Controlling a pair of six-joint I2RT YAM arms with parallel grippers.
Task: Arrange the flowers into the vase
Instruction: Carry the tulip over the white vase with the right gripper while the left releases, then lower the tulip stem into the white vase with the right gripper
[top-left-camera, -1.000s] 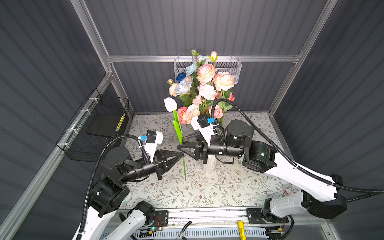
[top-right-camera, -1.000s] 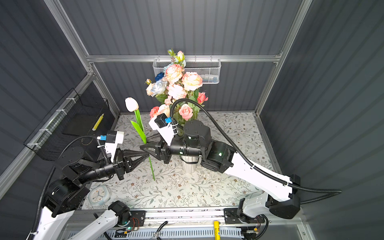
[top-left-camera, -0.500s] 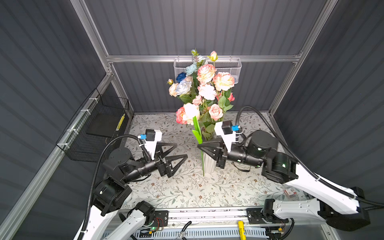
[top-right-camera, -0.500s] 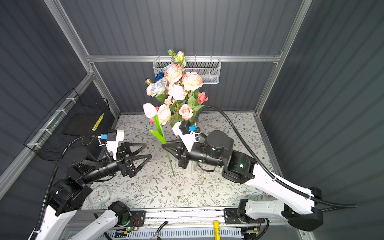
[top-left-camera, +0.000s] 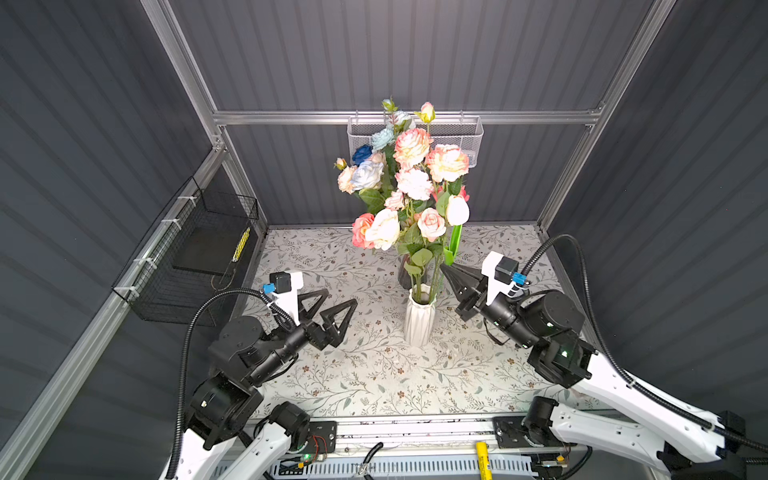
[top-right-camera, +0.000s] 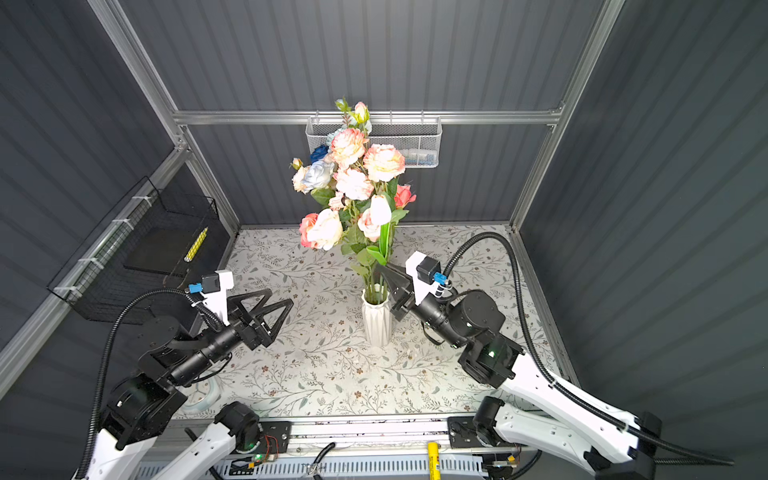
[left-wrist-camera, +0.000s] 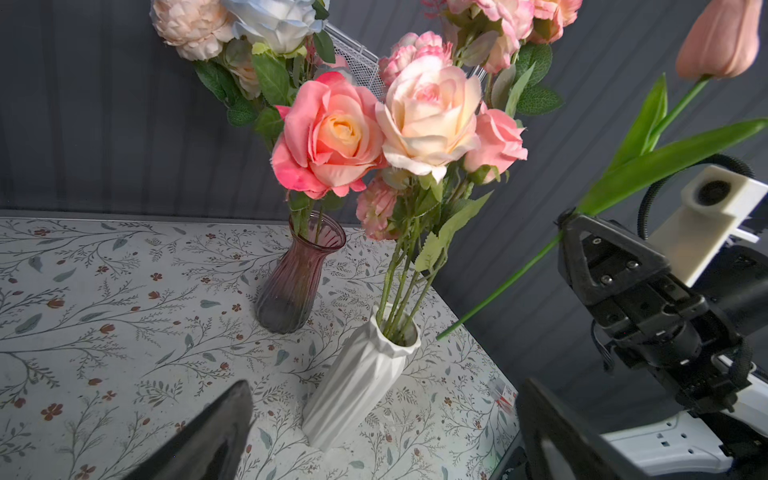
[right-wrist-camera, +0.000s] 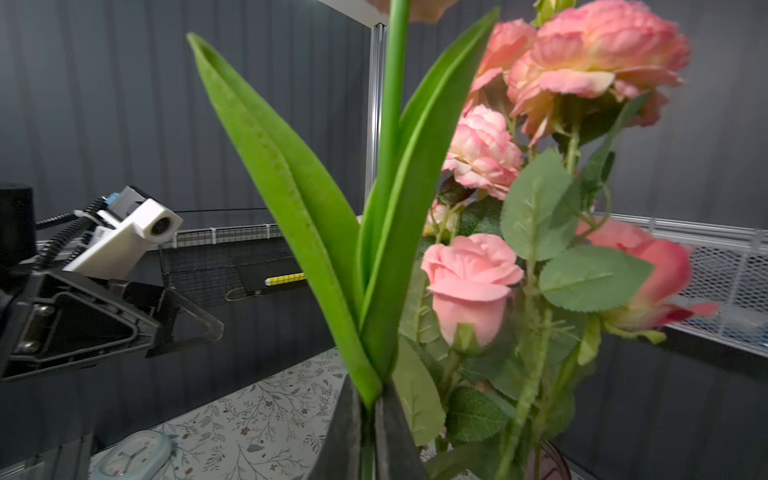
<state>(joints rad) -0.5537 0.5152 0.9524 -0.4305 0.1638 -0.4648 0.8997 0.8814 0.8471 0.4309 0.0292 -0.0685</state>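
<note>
The open, empty left gripper sits at 9 o'clock from the white vase. The right gripper, at its 2 o'clock, pinches a tulip stem. The flowers fill that vase and a purple vase at 12 o'clock.

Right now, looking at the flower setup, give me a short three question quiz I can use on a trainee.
1. True or false: the left gripper is shut on a rose.
2. Which flower's stem does the right gripper hold? A) tulip B) blue rose C) peony
3. How many vases stand on the table, and which is nearer the robot?
Key: 1 false, it is open and empty. 2 A, the pale tulip. 3 Two; the white ridged vase is nearer, the purple glass vase stands behind it.
</note>
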